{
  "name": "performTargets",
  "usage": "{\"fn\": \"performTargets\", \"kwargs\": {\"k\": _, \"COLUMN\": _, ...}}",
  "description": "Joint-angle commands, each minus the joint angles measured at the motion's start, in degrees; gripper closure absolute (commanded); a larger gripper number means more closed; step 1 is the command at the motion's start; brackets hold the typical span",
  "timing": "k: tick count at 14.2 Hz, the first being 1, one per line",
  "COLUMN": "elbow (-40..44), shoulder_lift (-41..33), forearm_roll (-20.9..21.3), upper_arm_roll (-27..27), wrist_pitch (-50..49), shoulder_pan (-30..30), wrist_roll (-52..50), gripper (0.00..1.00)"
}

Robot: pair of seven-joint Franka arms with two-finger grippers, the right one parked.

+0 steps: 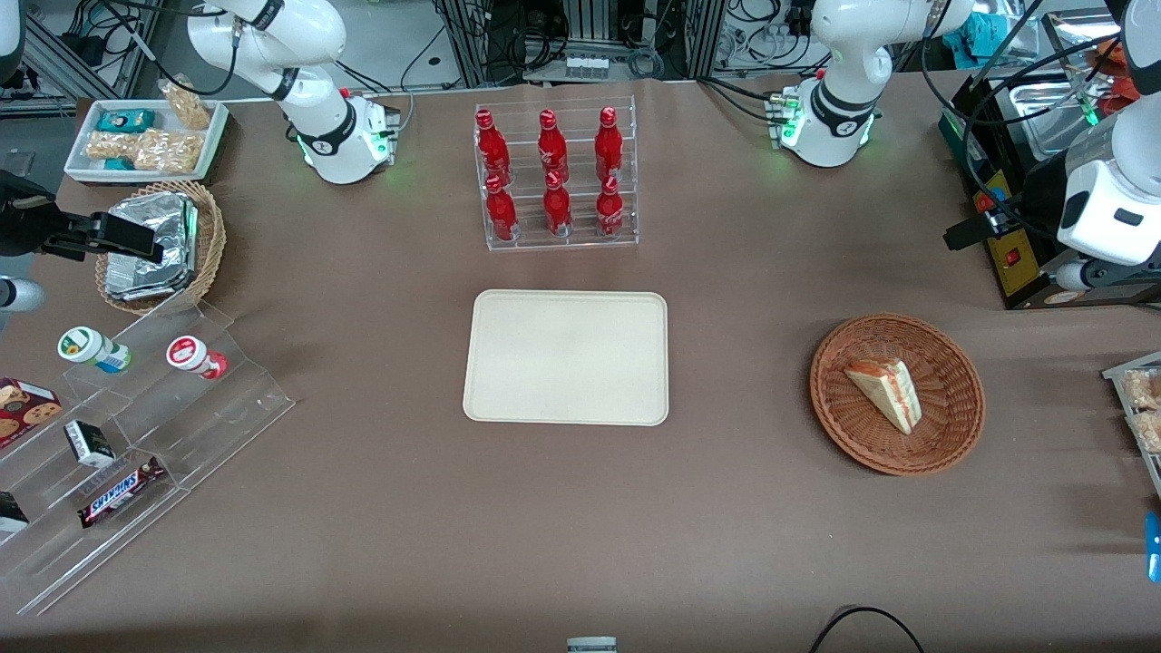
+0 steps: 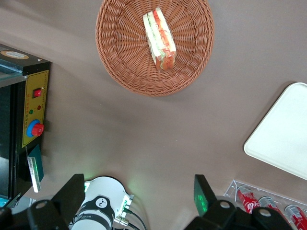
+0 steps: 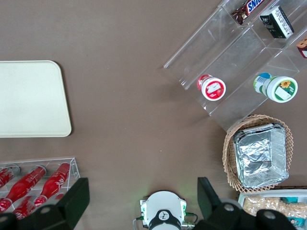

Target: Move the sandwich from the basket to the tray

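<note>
**Operator:** Where is the sandwich?

**Spotter:** Your sandwich (image 1: pixel 882 392) lies in the reddish-brown basket (image 1: pixel 952 363), a little off the middle of the weave. It rests on one flat side, the orange-red and green filling layers showing along its edge. Nothing touches it.

**Operator:** And the basket itself?

**Spotter:** It sits on the brown table (image 1: pixel 726 508) toward the working arm's end, well apart from the tray (image 1: pixel 567 356). The tray lies flat near the middle of the table, with nothing on it.

**Operator:** Where is my gripper?

**Spotter:** Your gripper (image 2: pixel 139 199) hangs high above the table, over the stretch between the basket and the working arm's base (image 1: pixel 830 127). In the wrist view you see the basket (image 2: pixel 120 52), the sandwich (image 2: pixel 159 38) and a corner of the tray (image 2: pixel 283 139) from above. The two dark fingers (image 2: pixel 72 194) stand wide apart, released, with nothing between them.

**Operator:** What else is around?

**Spotter:** Farther from the front camera than the tray, a clear rack (image 1: pixel 555 238) holds six red bottles (image 1: pixel 556 172). A black control box (image 1: pixel 998 227) with a red button stands near the basket, at the table's edge. Toward the parked arm's end you have a tan wicker basket (image 1: pixel 210 240) holding foil packets (image 1: pixel 154 245), a white snack tray (image 1: pixel 145 136), and a clear stepped stand (image 1: pixel 181 408) with small cups and a Snickers bar (image 1: pixel 118 494).
</note>
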Motion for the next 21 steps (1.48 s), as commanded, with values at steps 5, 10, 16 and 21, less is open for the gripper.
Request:
{"fn": "performTargets", "kwargs": {"k": 5, "elbow": 1.15, "shoulder_lift": 0.99, "forearm_roll": -0.75, "upper_arm_roll": 0.41, "wrist_pitch": -0.01, "shoulder_pan": -0.46, "wrist_roll": 0.21, "gripper": 0.00}}
{"fn": "performTargets", "kwargs": {"k": 10, "elbow": 1.06, "shoulder_lift": 0.99, "forearm_roll": -0.66, "upper_arm_roll": 0.41, "wrist_pitch": -0.19, "shoulder_pan": -0.38, "wrist_roll": 0.29, "gripper": 0.00}}
{"fn": "performTargets", "kwargs": {"k": 16, "elbow": 0.62, "shoulder_lift": 1.34, "forearm_roll": -0.58, "upper_arm_roll": 0.41, "wrist_pitch": -0.28, "shoulder_pan": -0.29, "wrist_roll": 0.47, "gripper": 0.00}}
{"fn": "performTargets", "kwargs": {"k": 21, "elbow": 0.36, "shoulder_lift": 2.57, "forearm_roll": -0.49, "upper_arm_roll": 0.50, "wrist_pitch": -7.12, "shoulder_pan": 0.15, "wrist_roll": 0.03, "gripper": 0.00}}
